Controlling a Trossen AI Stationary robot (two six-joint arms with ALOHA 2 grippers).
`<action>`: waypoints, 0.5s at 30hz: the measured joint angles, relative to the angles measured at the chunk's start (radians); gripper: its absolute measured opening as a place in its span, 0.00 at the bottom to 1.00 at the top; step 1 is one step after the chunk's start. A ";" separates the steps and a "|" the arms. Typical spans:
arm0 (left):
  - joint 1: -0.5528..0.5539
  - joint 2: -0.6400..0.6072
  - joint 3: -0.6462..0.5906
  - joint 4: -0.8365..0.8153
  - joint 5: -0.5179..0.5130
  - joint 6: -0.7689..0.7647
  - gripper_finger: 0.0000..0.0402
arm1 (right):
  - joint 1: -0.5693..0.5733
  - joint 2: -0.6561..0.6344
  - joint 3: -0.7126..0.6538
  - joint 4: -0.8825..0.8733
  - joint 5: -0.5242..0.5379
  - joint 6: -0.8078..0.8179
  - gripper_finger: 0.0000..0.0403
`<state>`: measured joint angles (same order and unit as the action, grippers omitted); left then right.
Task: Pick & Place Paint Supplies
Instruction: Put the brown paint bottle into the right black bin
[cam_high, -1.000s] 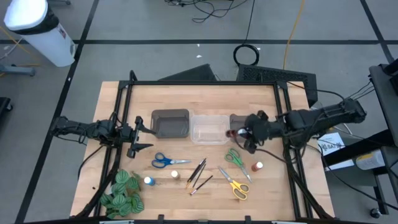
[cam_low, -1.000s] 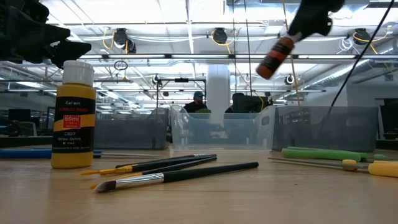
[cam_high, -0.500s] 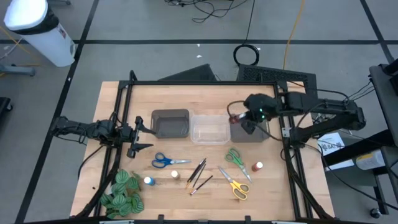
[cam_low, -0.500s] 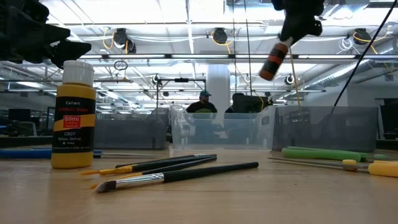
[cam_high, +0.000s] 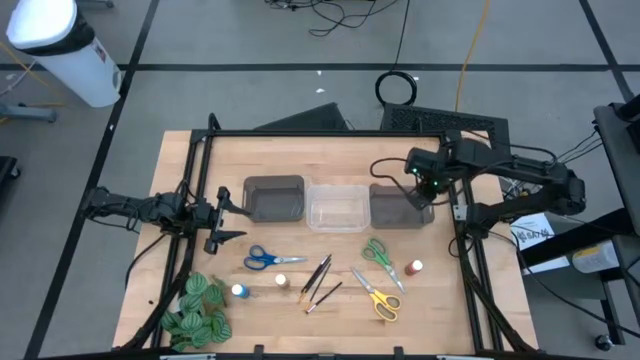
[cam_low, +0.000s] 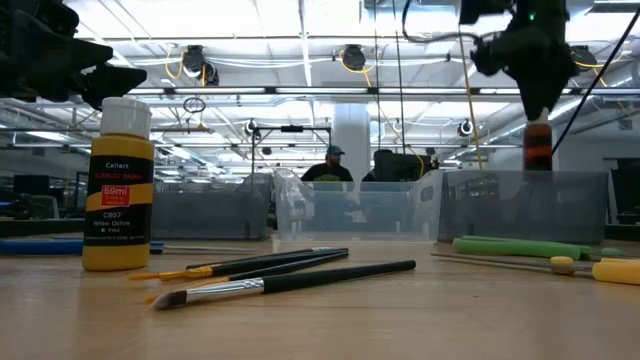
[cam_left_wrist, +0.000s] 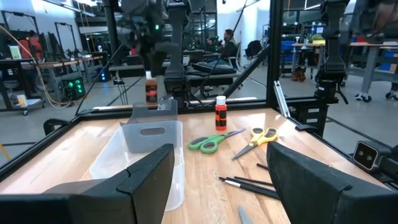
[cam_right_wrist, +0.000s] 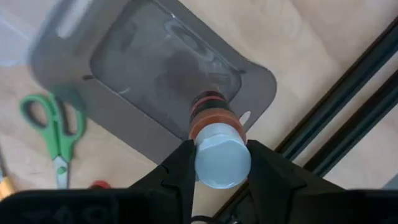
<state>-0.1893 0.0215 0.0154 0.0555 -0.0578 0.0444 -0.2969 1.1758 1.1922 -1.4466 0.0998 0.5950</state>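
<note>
Right gripper (cam_right_wrist: 217, 163) fingers clamp red-brown paint bottle (cam_right_wrist: 217, 146) over grey bin (cam_right_wrist: 74, 53), unreleased; left gripper (cam_high: 228, 221) wide open, empty; remaining supplies on my worktop (cam_high: 440, 310).

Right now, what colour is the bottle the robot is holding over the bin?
Red-brown with a white cap, the paint bottle shows best in the right wrist view.

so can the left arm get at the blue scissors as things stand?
Probably yes. The left gripper waits at the table's left edge with open jaws, holding nothing, and the blue scissors lie flat on bare wood nearby. Nothing stands between them; the grey bin sits off to the side.
</note>
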 joint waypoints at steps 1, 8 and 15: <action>0.000 0.000 0.000 0.000 0.000 0.000 0.67 | -0.007 0.000 -0.021 0.009 -0.001 -0.002 0.28; 0.000 0.000 0.000 0.000 0.000 0.000 0.67 | -0.054 0.000 -0.134 0.115 0.000 -0.037 0.27; 0.000 0.000 0.000 0.000 0.000 0.000 0.67 | -0.090 -0.001 -0.215 0.221 0.001 -0.074 0.27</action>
<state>-0.1893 0.0214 0.0153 0.0558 -0.0578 0.0444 -0.3874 1.1751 0.9768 -1.2251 0.1007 0.5212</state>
